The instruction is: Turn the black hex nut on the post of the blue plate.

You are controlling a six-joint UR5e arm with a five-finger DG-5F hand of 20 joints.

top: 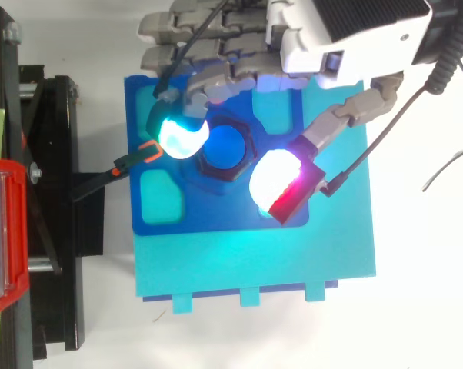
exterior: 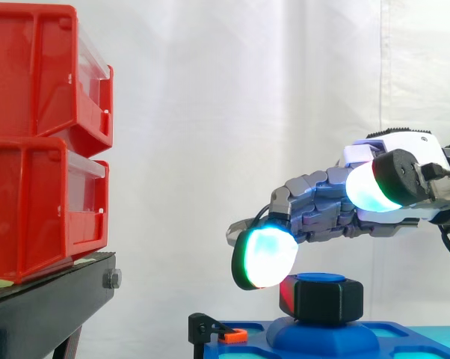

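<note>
Top view: approach step, no grip yet. Hand (top: 339, 34) spread, clamped on nothing; finger pad (top: 181, 137) just left of black nut (top: 216, 167), thumb pad (top: 271, 178) lower right. Nut on post (top: 228, 144), frame centre, blue plate (top: 166, 227). Next, probably: lower, pinch flats, twist.

The side view looks level across the work from close beside it, facing the white curtain (exterior: 247, 112). The top view looks straight down from close above. Both share the blue plate (top: 254, 254), black hex nut (exterior: 328, 301), hand (top: 316, 38) and red bins (exterior: 38, 134).
</note>
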